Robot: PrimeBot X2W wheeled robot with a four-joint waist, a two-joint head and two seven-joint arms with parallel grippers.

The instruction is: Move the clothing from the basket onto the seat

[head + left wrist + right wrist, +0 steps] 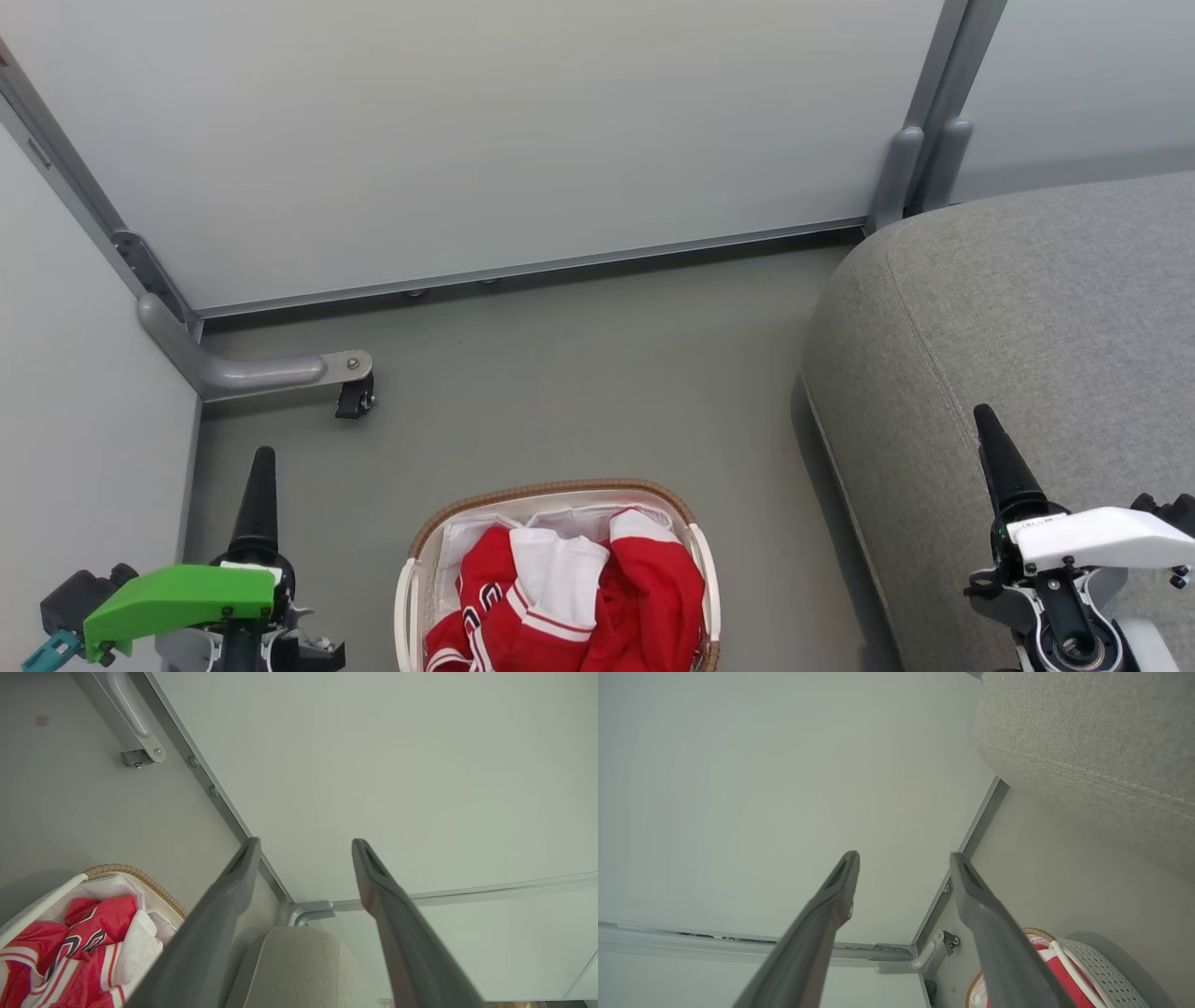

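Head view | clothing [644, 583]: crumpled red, white panels, striped trim, inside basket [551, 487] | left gripper [306, 845], right gripper [903, 857]: fingers apart, empty

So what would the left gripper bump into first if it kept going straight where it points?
Most likely the pale wall panel. The left gripper, open, points straight at it, with the basket off to the side. How far away the panel is, I can't tell.
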